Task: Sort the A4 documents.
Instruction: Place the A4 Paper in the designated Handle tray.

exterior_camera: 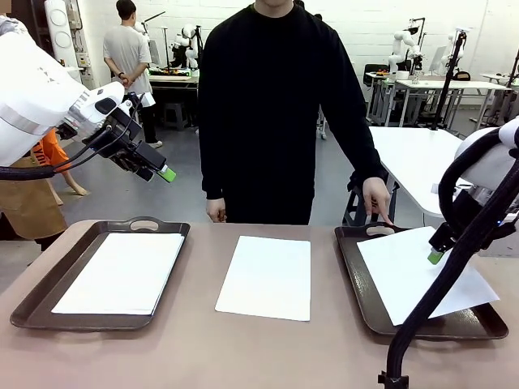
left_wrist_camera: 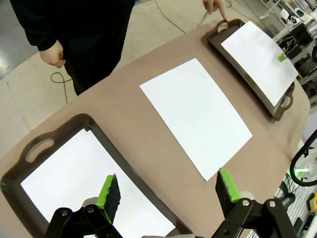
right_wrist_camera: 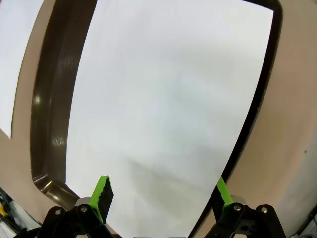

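Three white A4 documents are in view. One sheet (exterior_camera: pixel 122 271) (left_wrist_camera: pixel 74 173) lies in the left tray (exterior_camera: pixel 32 300) (left_wrist_camera: pixel 29 148). Another sheet (exterior_camera: pixel 266 277) (left_wrist_camera: pixel 195 114) lies flat on the table between the trays. The last sheet (exterior_camera: pixel 413 275) (left_wrist_camera: pixel 257 54) (right_wrist_camera: pixel 168 109) sits askew in the right tray (exterior_camera: pixel 353 271) (left_wrist_camera: pixel 237 62) (right_wrist_camera: pixel 47 99), its corner over the right rim. My left gripper (exterior_camera: pixel 162 172) (left_wrist_camera: pixel 168 188) hangs open, high above the left tray. Just above the right tray's sheet, my right gripper (exterior_camera: pixel 435 256) (left_wrist_camera: pixel 281 56) (right_wrist_camera: pixel 162 193) is open and holds nothing.
A person in black stands at the far side. One hand (exterior_camera: pixel 377 198) (left_wrist_camera: pixel 216 6) touches the right tray's far handle and the other hand (exterior_camera: pixel 216 211) (left_wrist_camera: pixel 52 52) hangs at the table edge. A black cable and post (exterior_camera: pixel 422 316) cross in front of the right tray.
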Robot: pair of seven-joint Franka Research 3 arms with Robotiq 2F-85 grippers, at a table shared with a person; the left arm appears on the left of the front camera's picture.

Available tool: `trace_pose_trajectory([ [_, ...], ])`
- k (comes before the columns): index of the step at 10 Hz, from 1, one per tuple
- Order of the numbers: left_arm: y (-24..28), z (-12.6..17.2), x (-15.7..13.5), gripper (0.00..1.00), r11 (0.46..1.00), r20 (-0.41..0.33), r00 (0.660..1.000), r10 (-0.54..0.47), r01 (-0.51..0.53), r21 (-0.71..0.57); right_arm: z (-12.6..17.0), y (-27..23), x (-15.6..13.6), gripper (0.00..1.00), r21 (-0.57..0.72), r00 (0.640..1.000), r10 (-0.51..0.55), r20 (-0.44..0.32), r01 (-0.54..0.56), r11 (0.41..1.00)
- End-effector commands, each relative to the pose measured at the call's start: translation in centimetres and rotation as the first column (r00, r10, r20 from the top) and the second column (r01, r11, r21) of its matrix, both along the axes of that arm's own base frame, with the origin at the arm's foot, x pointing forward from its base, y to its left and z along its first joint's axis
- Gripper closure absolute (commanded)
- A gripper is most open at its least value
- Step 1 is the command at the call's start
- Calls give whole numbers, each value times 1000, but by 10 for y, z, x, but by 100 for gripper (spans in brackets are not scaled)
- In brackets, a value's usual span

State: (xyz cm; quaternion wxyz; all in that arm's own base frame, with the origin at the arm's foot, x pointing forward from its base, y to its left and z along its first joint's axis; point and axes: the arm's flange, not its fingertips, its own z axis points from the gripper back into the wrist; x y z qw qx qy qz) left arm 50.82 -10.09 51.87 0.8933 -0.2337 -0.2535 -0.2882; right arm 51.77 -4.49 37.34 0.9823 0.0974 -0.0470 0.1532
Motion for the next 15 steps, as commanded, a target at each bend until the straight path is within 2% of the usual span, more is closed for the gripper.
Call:
trace_pose_trajectory([
  [1, 1, 1, 0, 0, 1000, 7, 1000, 6, -6, 0, 0, 5, -6, 0, -29, 1000, -21, 6, 21, 999],
  [6, 1, 1, 0, 0, 1000, 7, 1000, 6, -6, 0, 8, 1, -7, 0, -53, 998, -48, 33, 50, 997],
  [12, 1, 1, 0, 0, 1000, 7, 1000, 6, -6, 0, -2, 11, 0, 0, 3, 999, -32, 5, 32, 999],
  [15, 1, 1, 0, 0, 1000, 7, 1000, 6, -6, 0, 5, 0, -2, 0, -14, 1000, -28, 10, 28, 1000],
])
